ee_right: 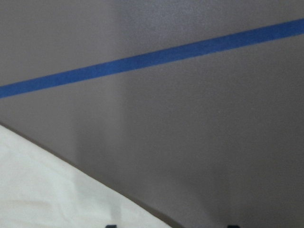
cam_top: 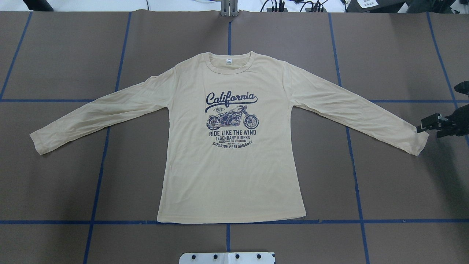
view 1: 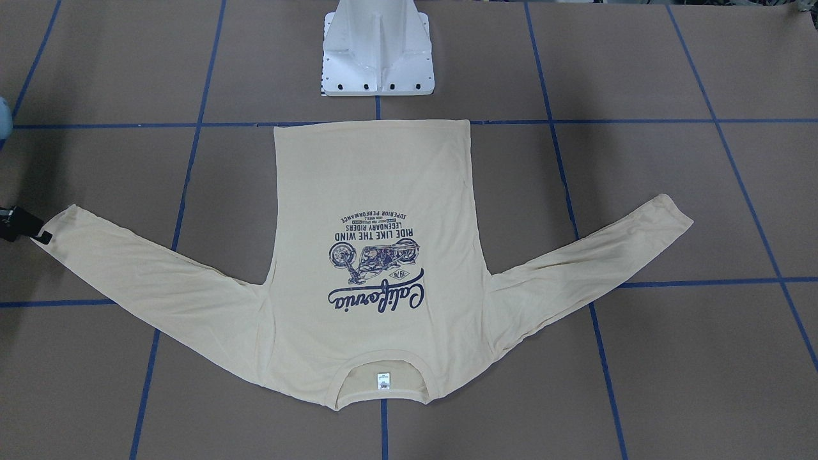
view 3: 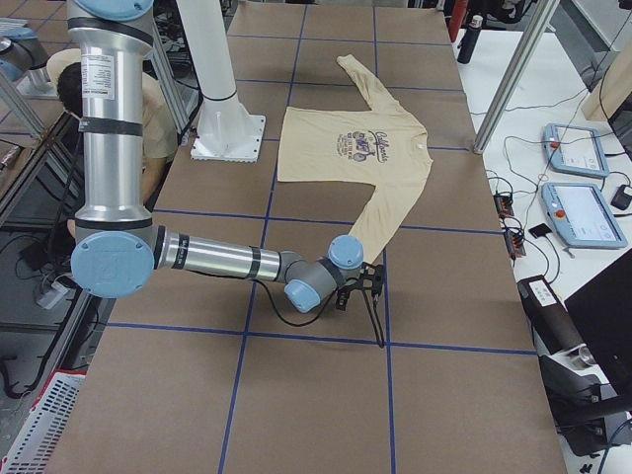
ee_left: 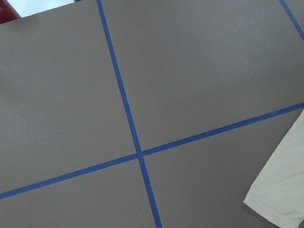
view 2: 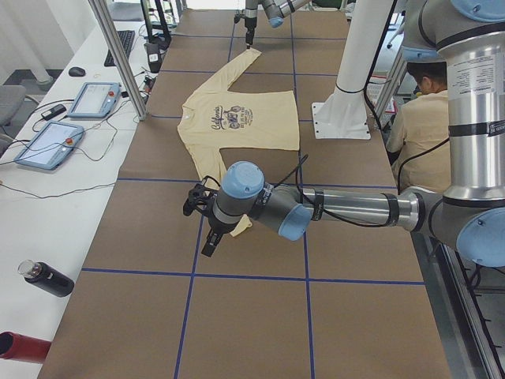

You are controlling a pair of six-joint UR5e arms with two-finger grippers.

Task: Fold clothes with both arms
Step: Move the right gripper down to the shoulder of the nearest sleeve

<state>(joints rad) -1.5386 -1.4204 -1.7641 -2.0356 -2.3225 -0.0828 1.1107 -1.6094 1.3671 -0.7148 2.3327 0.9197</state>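
Shirt (cam_top: 231, 172) flat mid table (cam_top: 73, 183), print up, 2 sleeves (cam_top: 110, 110) spread. My right pincer (cam_top: 425, 126) gapes empty just beside right cuff (cam_top: 419, 143). Left pincer (view 2: 201, 225) raised clear of left cuff (cam_top: 38, 143), gaping wide. Judgement: pinch both cuffs through all layers, lift low, fold inward evenly.

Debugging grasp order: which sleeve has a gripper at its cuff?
The robot's right-side sleeve: the right gripper sits at its cuff. Overhead, the other sleeve has none beside it.
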